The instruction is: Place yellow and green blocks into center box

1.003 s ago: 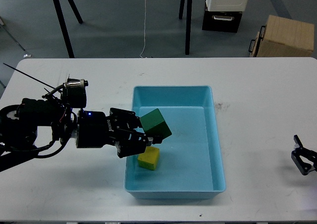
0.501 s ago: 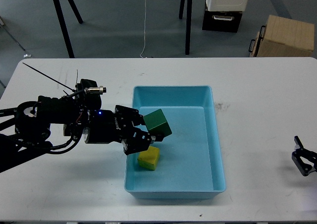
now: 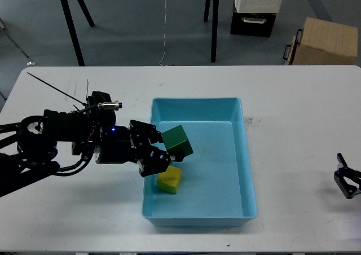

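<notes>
The light-blue tray (image 3: 248, 153) lies at the table's centre. The yellow block (image 3: 170, 180) rests on the tray floor near its left wall. My left gripper (image 3: 162, 148) reaches over the tray's left rim and is shut on the dark green block (image 3: 177, 143), holding it tilted just above the yellow block. My right gripper (image 3: 348, 183) is at the far right edge of the table; it is small and partly cut off, so its jaws cannot be made out.
A brown wooden cabinet (image 3: 324, 41) and a white-and-black crate (image 3: 256, 7) stand on the floor beyond the table's far edge. Dark stand legs (image 3: 213, 23) are also behind the table. A thin black wire (image 3: 53, 87) sticks out from my left arm.
My left arm moved down and slightly to the right with the green block. The right gripper barely moved.
</notes>
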Robot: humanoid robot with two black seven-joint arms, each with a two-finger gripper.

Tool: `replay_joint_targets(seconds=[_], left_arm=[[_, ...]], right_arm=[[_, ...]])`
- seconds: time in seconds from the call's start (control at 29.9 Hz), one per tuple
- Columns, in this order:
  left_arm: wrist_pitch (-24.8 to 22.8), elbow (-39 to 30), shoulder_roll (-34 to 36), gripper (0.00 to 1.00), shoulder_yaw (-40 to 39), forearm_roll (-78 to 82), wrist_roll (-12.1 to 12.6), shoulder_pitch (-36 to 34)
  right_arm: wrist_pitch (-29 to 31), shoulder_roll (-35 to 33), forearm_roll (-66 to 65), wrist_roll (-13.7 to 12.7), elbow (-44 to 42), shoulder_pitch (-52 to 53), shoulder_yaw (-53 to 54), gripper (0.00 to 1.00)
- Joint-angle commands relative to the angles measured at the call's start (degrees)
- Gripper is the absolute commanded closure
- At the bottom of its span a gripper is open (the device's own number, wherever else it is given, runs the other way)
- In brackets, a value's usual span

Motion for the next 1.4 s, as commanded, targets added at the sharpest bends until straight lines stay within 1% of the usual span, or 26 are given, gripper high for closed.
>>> replay_joint_targets(seconds=[0.0,0.1,0.2,0.27,0.57,0.7,0.77,0.9,0.97,1.07,1.14,1.27,1.37], left_arm=[[-0.1,0.0,0.09,0.27,0.08,0.05,0.0,-0.01],[-0.1,0.0,0.18,0.22,-0.01,-0.39,0.0,-0.01],[-0.01,0.0,0.18,0.18,-0.01,-0.39,0.0,-0.01],[0.08,-0.09,0.26,0.13,-0.27,-0.48,0.0,-0.01],[0.25,-0.09,0.97,0.12,-1.33,-1.97,0.0,-0.1],[0.17,0.35,1.32,0.12,-5.97,-6.18,0.0,0.17],[0.08,2.45,2.11,0.12,-9.66,-11.44,0.0,0.61],[-0.45,10.0,2.2,0.1,-18.88,-28.91,0.0,1.66],[-0.36,12.99,2.2,0.1,-22.58,-42.34,0.22,2.36],[-0.01,14.76,3.34,0.1,-24.96,-62.2,4.17,3.59],[0.17,16.16,4.83,0.1,-26.2,-76.51,5.14,4.99],[0.17,17.57,5.27,0.1,-29.62,-101.41,4.97,11.4],[0.08,17.58,4.66,0.1,-33.04,-109.97,4.79,17.55]], right_arm=[[0.0,0.09,0.0,-0.01,0.0,0.05,0.08,0.0],[0.0,0.09,0.0,-0.01,0.0,0.05,0.08,0.0],[0.0,0.0,0.0,-0.01,0.0,0.05,0.08,0.0],[0.0,0.0,0.0,0.08,0.09,0.05,0.08,0.0],[0.0,0.0,0.0,-0.01,0.17,0.05,0.08,0.0],[0.0,0.0,0.0,-0.01,0.26,0.05,0.08,0.0],[0.0,0.09,0.0,-0.01,0.35,0.05,0.17,0.0],[0.0,0.0,0.0,-0.01,0.53,0.14,0.87,0.0],[0.0,0.0,0.09,-0.01,0.53,0.14,0.87,0.0],[0.0,0.0,0.09,-0.01,0.79,0.14,0.87,0.0],[0.0,0.0,0.09,-0.01,0.96,0.14,0.96,0.0],[0.0,0.0,0.61,-0.09,1.58,0.05,1.92,0.0],[0.0,0.18,1.4,-0.18,1.76,0.58,2.81,0.0]])
